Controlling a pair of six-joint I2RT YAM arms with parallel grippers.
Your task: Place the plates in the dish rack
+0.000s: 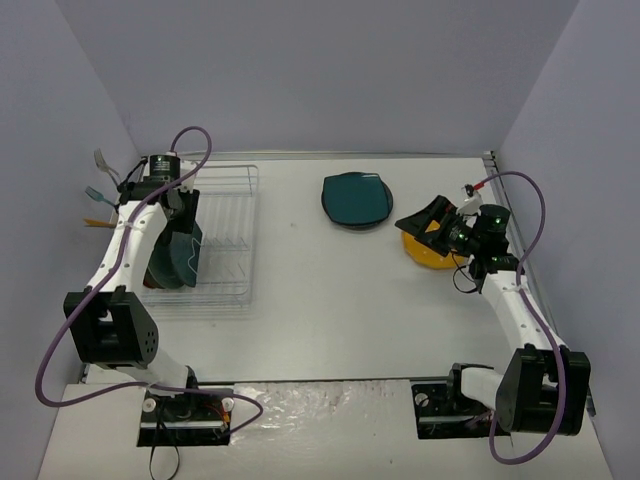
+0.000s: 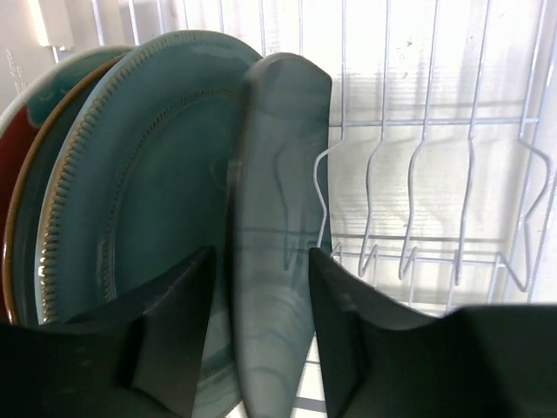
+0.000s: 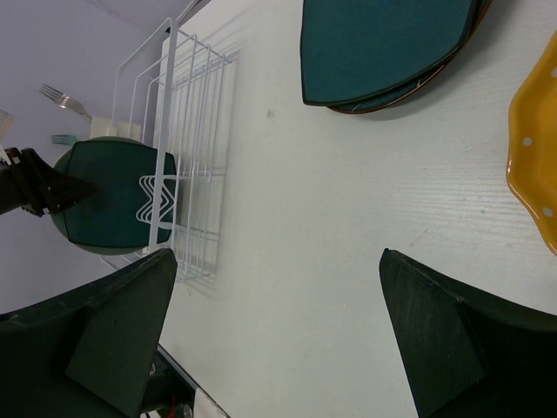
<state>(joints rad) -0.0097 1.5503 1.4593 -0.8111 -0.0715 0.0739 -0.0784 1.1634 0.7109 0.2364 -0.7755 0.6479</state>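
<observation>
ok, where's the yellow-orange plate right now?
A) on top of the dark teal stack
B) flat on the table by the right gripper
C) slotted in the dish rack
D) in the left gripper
B: the yellow-orange plate lies flat on the table beside the open right gripper, apart from the dark teal plates and the dish rack.

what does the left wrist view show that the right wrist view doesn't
Only left wrist: the beaded rim of the round blue-grey plate and a red plate's edge. Only right wrist: the stacked dark teal rounded-square plates and the yellow-orange plate on the white table. Both: the white wire dish rack and the dark teal plate standing in it.
</observation>
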